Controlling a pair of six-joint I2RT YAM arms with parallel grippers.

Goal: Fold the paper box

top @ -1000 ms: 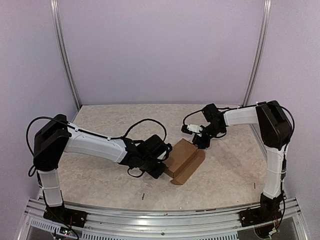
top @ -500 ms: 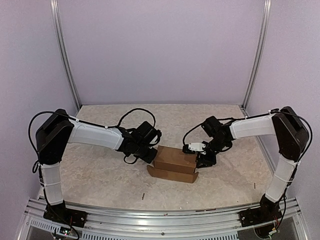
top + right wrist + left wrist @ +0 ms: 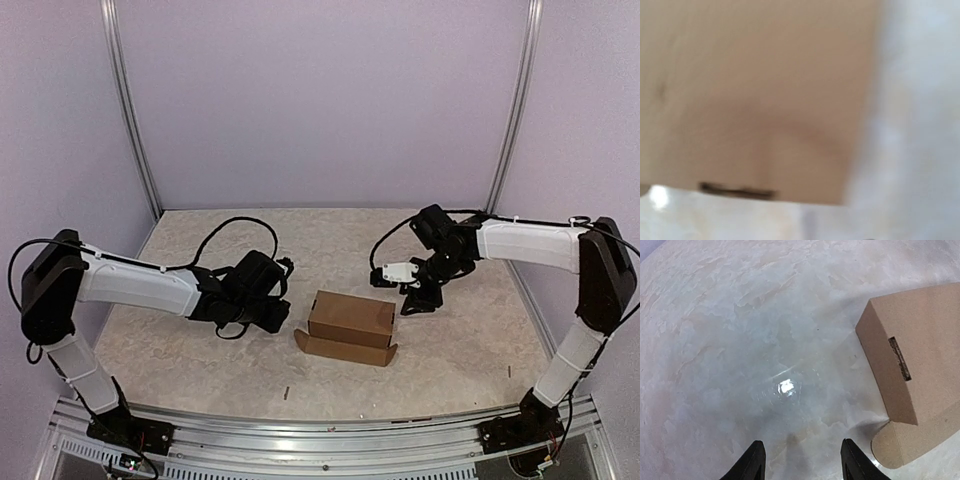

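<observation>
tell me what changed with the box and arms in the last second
The paper box swung from a diagonal pose to lie square to the near edge. Both arms left it: the left pincer drew back leftward, open and empty; the right pincer backed off rightward. The box's folded shape looks unchanged.

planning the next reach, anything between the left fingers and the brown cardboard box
Nothing: only bare pale marbled tabletop lies between the left fingers and the plain brown cardboard box, clearest in the left wrist view.
</observation>
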